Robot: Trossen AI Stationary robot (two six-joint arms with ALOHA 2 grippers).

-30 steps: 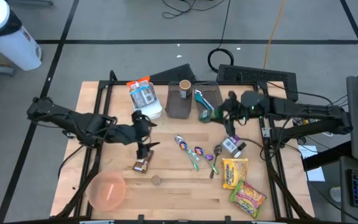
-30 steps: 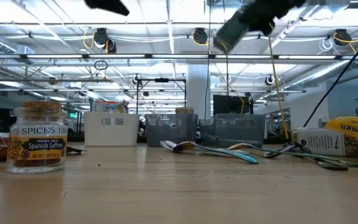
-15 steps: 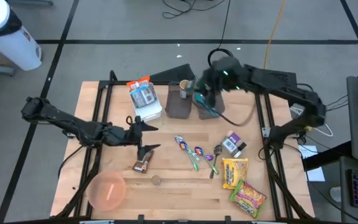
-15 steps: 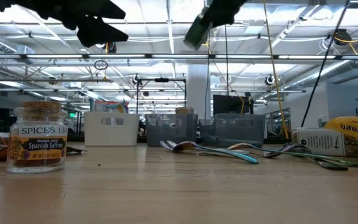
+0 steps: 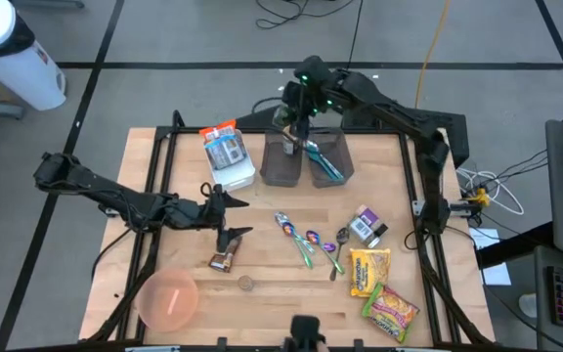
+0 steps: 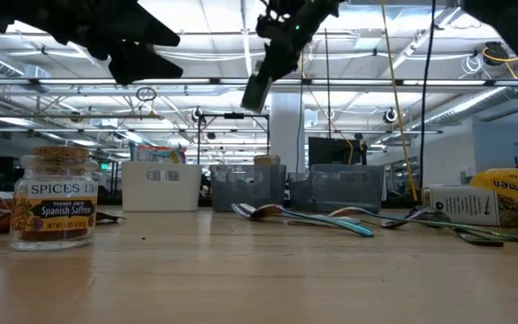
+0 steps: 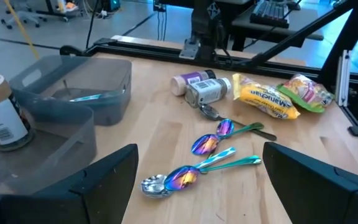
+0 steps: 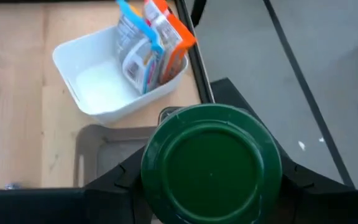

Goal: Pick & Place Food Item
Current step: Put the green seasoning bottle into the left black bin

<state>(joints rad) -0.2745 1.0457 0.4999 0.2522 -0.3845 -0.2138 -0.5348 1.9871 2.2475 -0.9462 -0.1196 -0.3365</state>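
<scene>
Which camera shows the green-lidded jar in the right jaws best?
Right wrist view: the round green-lidded jar shows large, clamped on both sides. High view shows it small above the bins; low view shows it hanging tilted.

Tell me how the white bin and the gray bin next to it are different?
The white bin is solid white and holds snack packets; the gray bin is see-through dark gray and holds a jar. The right gripper hangs over the gray bin with a green-lidded jar; nothing hangs over the white bin. Both sit at the table's far edge.

Green-lidded jar (image 8: 211,167) body apparently hidden.
</scene>
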